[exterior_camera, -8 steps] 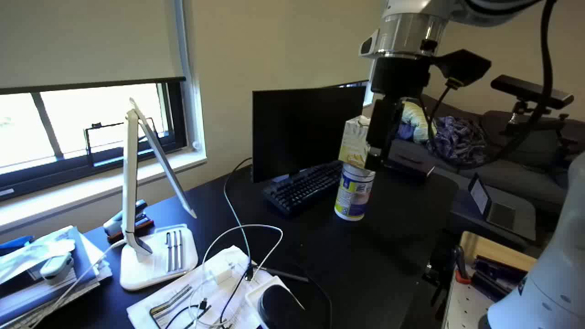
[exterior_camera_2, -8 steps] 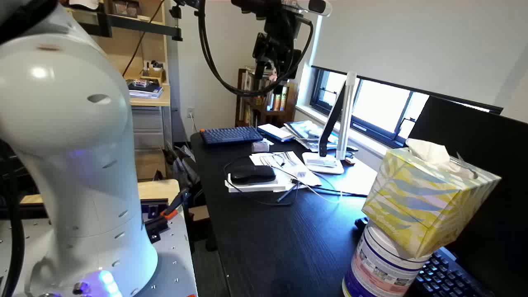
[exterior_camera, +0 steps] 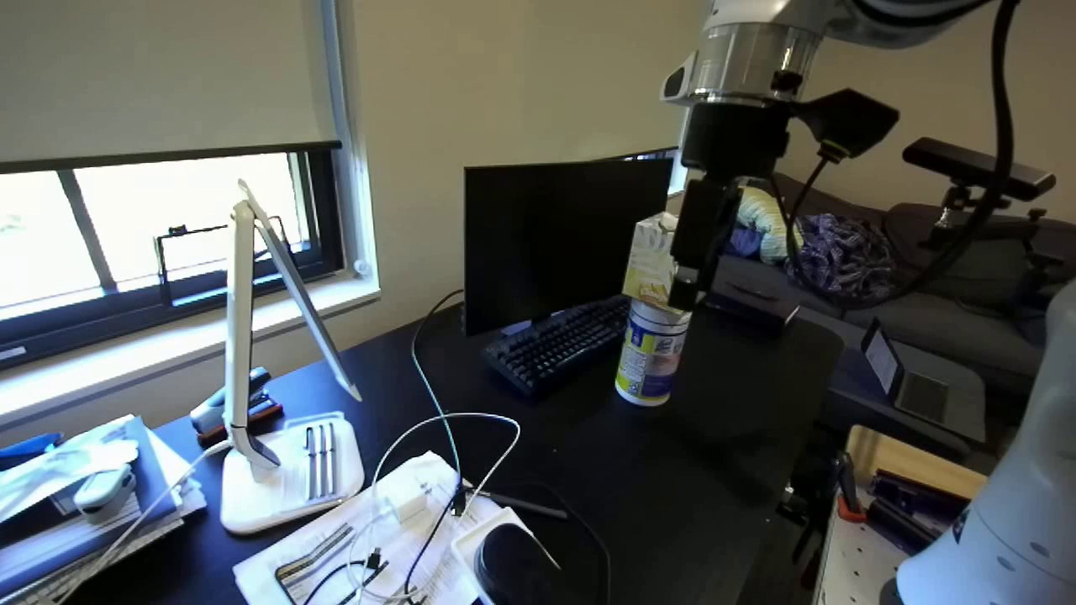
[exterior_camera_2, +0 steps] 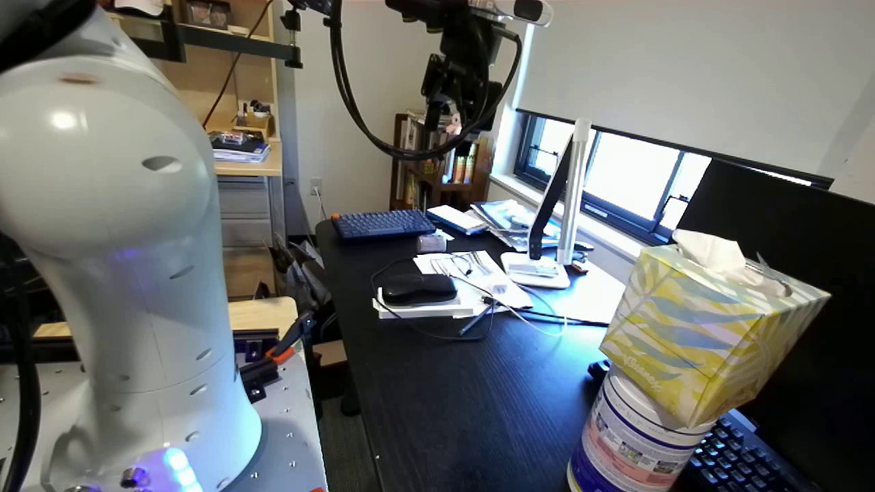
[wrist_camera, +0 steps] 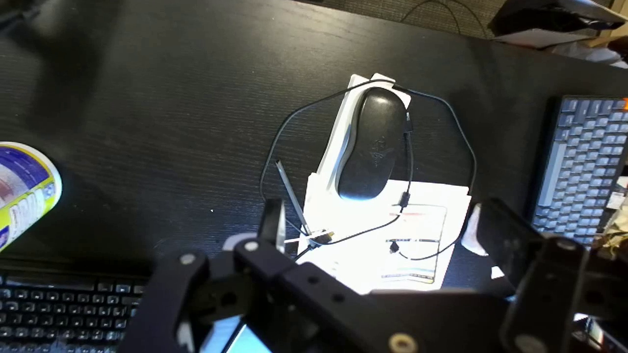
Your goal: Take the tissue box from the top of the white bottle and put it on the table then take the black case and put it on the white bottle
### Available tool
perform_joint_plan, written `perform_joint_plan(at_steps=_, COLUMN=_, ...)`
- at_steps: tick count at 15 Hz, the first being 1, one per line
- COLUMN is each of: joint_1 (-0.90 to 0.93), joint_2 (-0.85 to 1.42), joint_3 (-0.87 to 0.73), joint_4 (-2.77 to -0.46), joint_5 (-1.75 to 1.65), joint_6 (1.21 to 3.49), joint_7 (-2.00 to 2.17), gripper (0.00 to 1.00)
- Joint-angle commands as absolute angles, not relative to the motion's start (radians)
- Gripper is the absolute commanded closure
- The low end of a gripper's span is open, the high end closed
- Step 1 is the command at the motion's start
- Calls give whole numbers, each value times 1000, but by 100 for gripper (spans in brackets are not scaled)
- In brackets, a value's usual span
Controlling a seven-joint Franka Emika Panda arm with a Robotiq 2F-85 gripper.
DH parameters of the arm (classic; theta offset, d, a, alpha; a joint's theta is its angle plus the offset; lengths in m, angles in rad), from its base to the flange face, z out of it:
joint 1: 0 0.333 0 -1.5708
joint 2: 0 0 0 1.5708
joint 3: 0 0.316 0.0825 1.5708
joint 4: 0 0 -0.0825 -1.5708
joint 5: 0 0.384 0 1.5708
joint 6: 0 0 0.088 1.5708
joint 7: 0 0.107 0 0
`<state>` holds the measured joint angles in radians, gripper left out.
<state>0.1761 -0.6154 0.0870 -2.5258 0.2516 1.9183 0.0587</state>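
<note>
The tissue box [exterior_camera_2: 704, 335], pale with a yellow-green leaf pattern and a white tissue at its top, sits tilted on the white bottle [exterior_camera_2: 629, 437]. That bottle stands on the black table [exterior_camera_2: 472, 396] and shows partly at the left edge of the wrist view. A glossy black case [wrist_camera: 375, 142] lies on a white box over papers, with a dark cable looped around it. My gripper [wrist_camera: 382, 215] is high above the table with its fingers wide apart and nothing held. In an exterior view the gripper [exterior_camera: 688, 286] overlaps the tissue box's edge, but both exterior views together show them apart.
A white desk lamp [exterior_camera_2: 557, 219] stands near the window side. Behind the bottle are a monitor [exterior_camera: 563, 244] and a black keyboard [exterior_camera: 559, 340]. A second keyboard [exterior_camera_2: 383, 224] lies at the table's far end. Loose cables and a pen-like rod [wrist_camera: 292, 196] are beside the case.
My gripper has shifted only very slightly. The tissue box, white bottle and black case stay where they were.
</note>
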Motion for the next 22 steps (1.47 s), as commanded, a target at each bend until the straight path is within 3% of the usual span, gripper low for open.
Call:
perform_joint_plan(at_steps=1, joint_1=113, joint_2=-575, joint_3=67, joint_4=-2492, joint_5=240, joint_6=1964, joint_7=72, gripper=0)
perform_joint_plan(at_steps=15, joint_1=-15, joint_2=-287, joint_3=-89, joint_4=-2292, joint_5=276, joint_6=2330, joint_7=64, gripper=0)
perform_joint_plan(at_steps=22, joint_1=-85, joint_2=-249, joint_3=-154, joint_4=-2242, joint_5=250, joint_6=2280, joint_7=61, gripper=0)
